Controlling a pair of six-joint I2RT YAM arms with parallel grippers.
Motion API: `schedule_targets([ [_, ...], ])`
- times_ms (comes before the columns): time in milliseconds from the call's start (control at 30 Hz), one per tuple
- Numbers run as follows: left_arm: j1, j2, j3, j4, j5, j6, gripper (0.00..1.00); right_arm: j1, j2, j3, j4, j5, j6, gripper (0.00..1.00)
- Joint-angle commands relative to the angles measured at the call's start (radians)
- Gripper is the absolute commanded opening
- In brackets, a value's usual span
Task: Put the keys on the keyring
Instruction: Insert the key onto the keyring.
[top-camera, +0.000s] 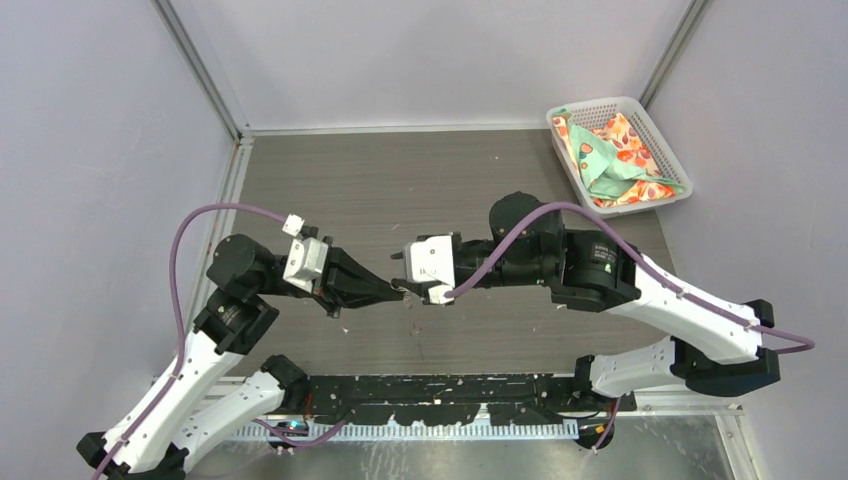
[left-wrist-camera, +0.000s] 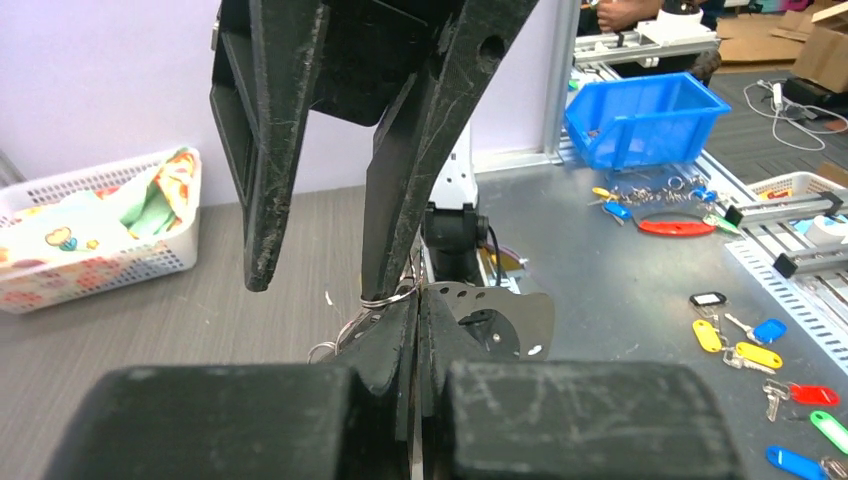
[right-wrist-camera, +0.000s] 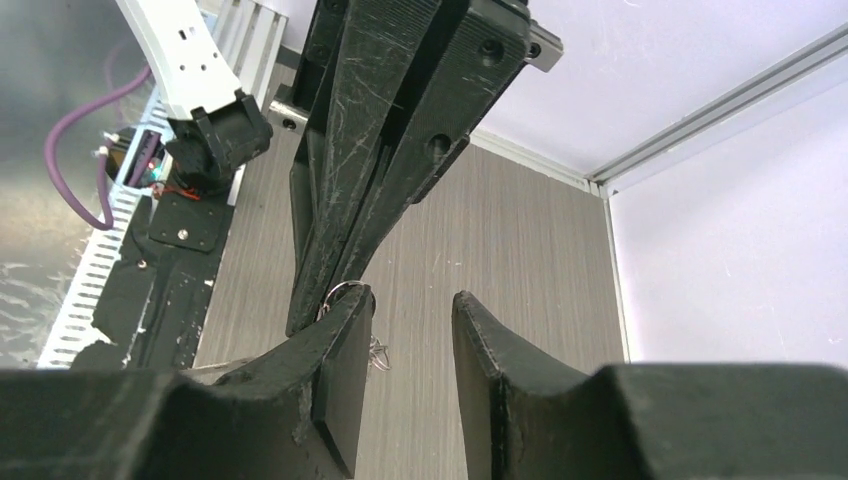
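Note:
The keyring (left-wrist-camera: 392, 297) is a thin silvery loop, held up above the wooden table (top-camera: 400, 180). My left gripper (top-camera: 394, 290) is shut on it, jaws pressed together in the left wrist view (left-wrist-camera: 418, 297). My right gripper (top-camera: 401, 274) is open. One of its fingers (left-wrist-camera: 400, 200) passes through or against the loop, and the loop (right-wrist-camera: 345, 288) sits at that fingertip (right-wrist-camera: 352, 310). More thin wire loops (right-wrist-camera: 378, 352) hang below. The right gripper (right-wrist-camera: 410, 300) faces the shut left gripper (right-wrist-camera: 308, 315) tip to tip. No yellow or blue key head shows at the grippers.
A white basket (top-camera: 598, 104) holding patterned cloth (top-camera: 615, 155) stands at the back right corner. Beyond the table, a bench carries a blue bin (left-wrist-camera: 640, 115) and several coloured key tags (left-wrist-camera: 750, 352). Grey walls close in the left, back and right sides.

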Motion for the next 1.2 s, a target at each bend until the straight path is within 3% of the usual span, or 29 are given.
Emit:
schedule_targets([
  [0, -0.002, -0.022, 0.008, 0.23, -0.046, -0.089, 0.0, -0.042, 0.048, 0.102, -0.094, -0.115, 0.043, 0.41],
  [167, -0.019, -0.049, -0.014, 0.281, -0.079, -0.13, 0.0, -0.098, 0.12, 0.23, -0.194, -0.249, 0.034, 0.42],
  [600, -0.034, -0.092, -0.051, 0.32, -0.087, -0.153, 0.0, -0.167, 0.288, 0.467, -0.395, -0.421, -0.05, 0.44],
  [933, -0.034, -0.11, -0.066, 0.31, -0.173, -0.138, 0.0, -0.174, 0.369, 0.678, -0.568, -0.398, -0.048, 0.51],
  [1033, -0.034, -0.112, -0.059, 0.297, -0.179, -0.141, 0.0, -0.175, 0.352, 0.668, -0.541, -0.338, -0.021, 0.52],
  [1167, -0.034, -0.115, -0.046, 0.281, -0.172, -0.145, 0.0, -0.183, 0.255, 0.548, -0.375, -0.302, 0.039, 0.57],
])
